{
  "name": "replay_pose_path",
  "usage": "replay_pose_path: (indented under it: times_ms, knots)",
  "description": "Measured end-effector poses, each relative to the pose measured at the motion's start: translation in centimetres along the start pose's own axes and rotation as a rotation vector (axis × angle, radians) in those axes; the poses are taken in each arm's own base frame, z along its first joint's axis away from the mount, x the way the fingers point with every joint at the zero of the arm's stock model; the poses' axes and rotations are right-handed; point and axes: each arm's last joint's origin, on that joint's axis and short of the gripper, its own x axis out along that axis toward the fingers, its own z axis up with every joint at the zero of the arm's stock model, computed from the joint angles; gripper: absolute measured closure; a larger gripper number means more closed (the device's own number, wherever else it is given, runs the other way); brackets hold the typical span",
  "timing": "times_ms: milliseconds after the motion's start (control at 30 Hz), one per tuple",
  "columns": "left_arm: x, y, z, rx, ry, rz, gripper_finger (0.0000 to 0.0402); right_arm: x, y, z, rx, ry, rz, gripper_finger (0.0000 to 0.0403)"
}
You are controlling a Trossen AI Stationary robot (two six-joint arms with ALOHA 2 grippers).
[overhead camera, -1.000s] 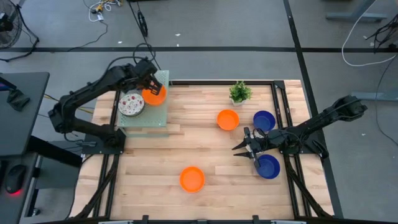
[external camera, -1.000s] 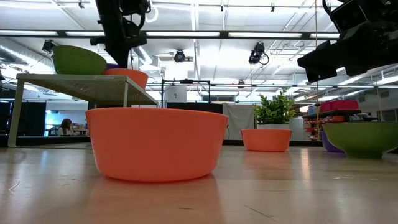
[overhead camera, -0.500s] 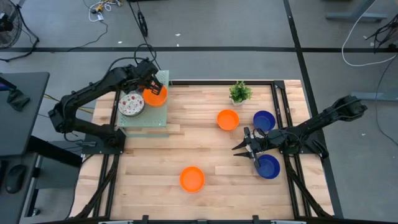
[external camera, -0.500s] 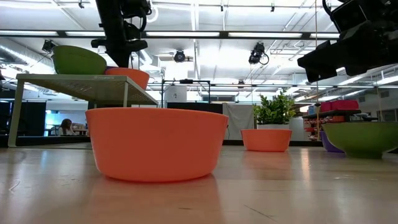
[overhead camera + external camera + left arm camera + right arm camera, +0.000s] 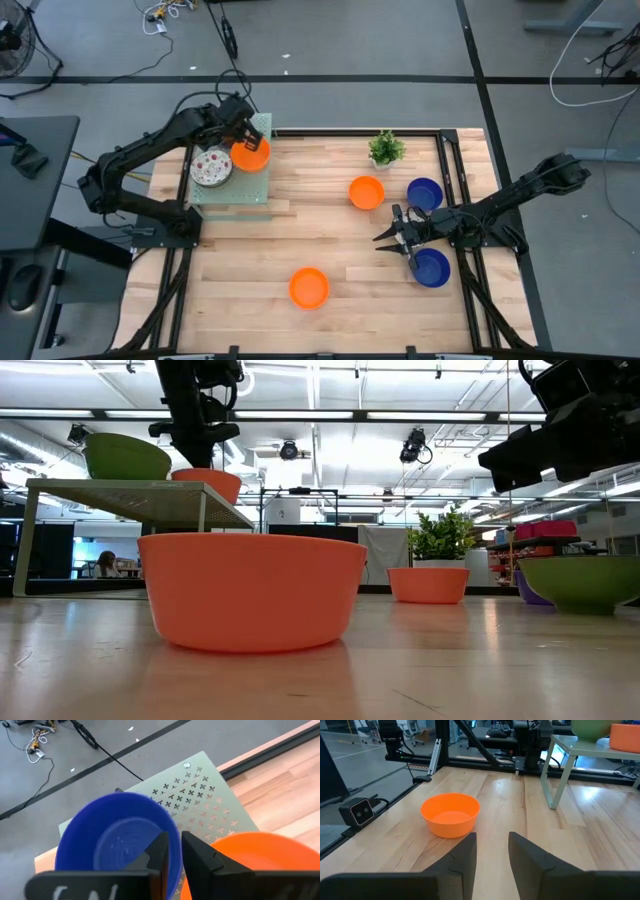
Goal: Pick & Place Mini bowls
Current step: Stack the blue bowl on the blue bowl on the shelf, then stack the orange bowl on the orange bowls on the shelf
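Landmark: the pale green perforated rack [image 5: 232, 188] at the far left corner of the wooden counter [image 5: 330, 240] is taken as reference.
Left hand [image 5: 243, 142]: it is held over the rack's far edge; its fingers [image 5: 161, 851] are seen slightly parted, at the rim of the orange bowl on the rack; whether the rim is gripped cannot be told.
Speckled bowl [image 5: 211, 167]: a white bowl with red speckles is seen on the rack's left part.
Orange bowl on rack [image 5: 249, 156]: it is seated on the rack's right part, just beside the speckled bowl and touching the blue bowl in the left wrist view.
Front orange bowl [image 5: 309, 288]: it is placed on the counter, well to the right of the rack and nearer the front edge.
Middle orange bowl [image 5: 366, 192]: it lies farther right of the rack, mid-counter.
Potted plant [image 5: 385, 149]: it is set just behind the middle orange bowl.
Right hand [image 5: 388, 232]: it is held low over the counter, far right of the rack, fingers [image 5: 461, 851] parted and nothing held.
Two blue bowls: one [image 5: 425, 193] lies behind the right hand, the other [image 5: 432, 268] in front of it.
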Motion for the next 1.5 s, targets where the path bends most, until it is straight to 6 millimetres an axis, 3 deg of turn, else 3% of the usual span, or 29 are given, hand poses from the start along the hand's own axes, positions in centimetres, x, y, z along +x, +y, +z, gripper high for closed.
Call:
replay_pose_path:
  times_ms: [333, 533, 700, 933, 1067, 1233, 1400, 1500]
  knots:
    - [-0.1, -0.2, -0.1, 0.01, 0.002, -0.018, 0.0394, 0.0, 0.0, 0.0, -0.001, 0.002, 0.0, 0.0289]
    - [-3.0, -1.7, -1.0, 0.077, -0.091, -0.037, 0.0397, 0.0, 0.0, -0.2, -0.011, 0.023, 0.0, 0.0289]
    - [-6.8, -6.0, -3.2, 0.147, -0.217, -0.152, 0.0394, 0.0, 0.0, -0.3, -0.05, 0.027, -0.002, 0.0289]
    - [-11.7, -14.4, -8.1, 0.242, -0.405, -0.375, 0.0398, 0.0, 0.0, 0.0, -0.053, 0.002, -0.004, 0.0289]
    - [-13.7, -19.8, -12.1, 0.327, -0.451, -0.568, 0.0391, 0.0, 0.0, 0.0, -0.063, -0.004, -0.005, 0.0289]
    - [-15.1, -25.8, -18.4, 0.539, -0.451, -0.85, 0.0389, 0.0, 0.0, 0.1, -0.067, -0.006, -0.005, 0.0289]
    - [-16.0, -29.2, -23.6, 0.68, -0.377, -0.951, 0.0393, 0.0, 0.0, 0.1, -0.066, -0.007, -0.005, 0.0289]
    - [-16.7, -30.4, -25.2, 0.687, -0.335, -0.951, 0.038, 0.0, 0.0, 0.1, -0.062, -0.008, -0.005, 0.0289]
